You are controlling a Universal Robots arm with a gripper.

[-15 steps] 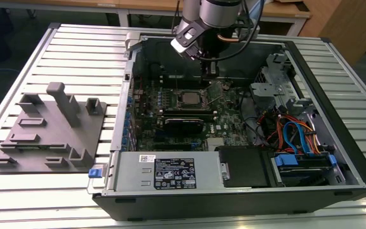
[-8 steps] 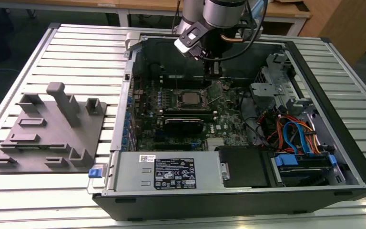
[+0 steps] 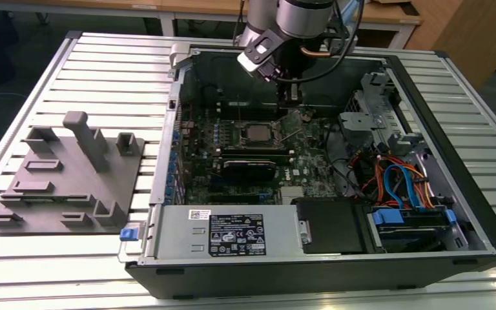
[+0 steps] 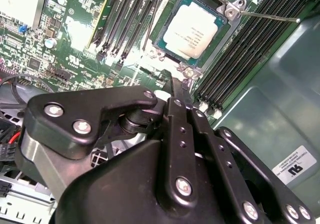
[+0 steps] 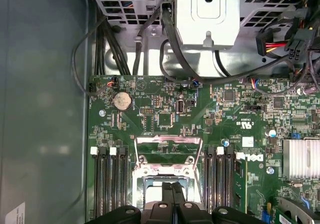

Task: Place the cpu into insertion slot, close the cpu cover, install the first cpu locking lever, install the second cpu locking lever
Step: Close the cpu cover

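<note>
gripper: over the open case in the exterior view (image 3: 289,100); its tips are low over the board in both wrist views (image 4: 173,81) (image 5: 172,185)
jaws: clenched, fingers pressed together with nothing between them
cpu: (image 4: 192,28) silver top up, lying flat and square inside the slot (image 4: 225,38), just ahead of the tips and below them; not touching the jaws
cover: (image 5: 169,142) silvery frame with the square cut-out, just off the tips on the side away from the cpu; looks swung open, not down over the chip
key relation: the tips are at the slot edge between the cpu and the cover, so the cover is the nearest loose part; its hinge edge looks to run crosswise to the closed fingers
lever: thin rod (image 4: 270,17) sticking out from the far slot corner across the memory slots (image 4: 240,58); it reads as unlatched; long axis points away from the jaws
task state: cpu placed, cover and levers not yet done (judged)
hidden: the fingers cover the near slot edge and the hinge; a second lever can't be made out; can't tell how steeply the cover is tilted; contact between the tips and the slot frame is unclear
</note>
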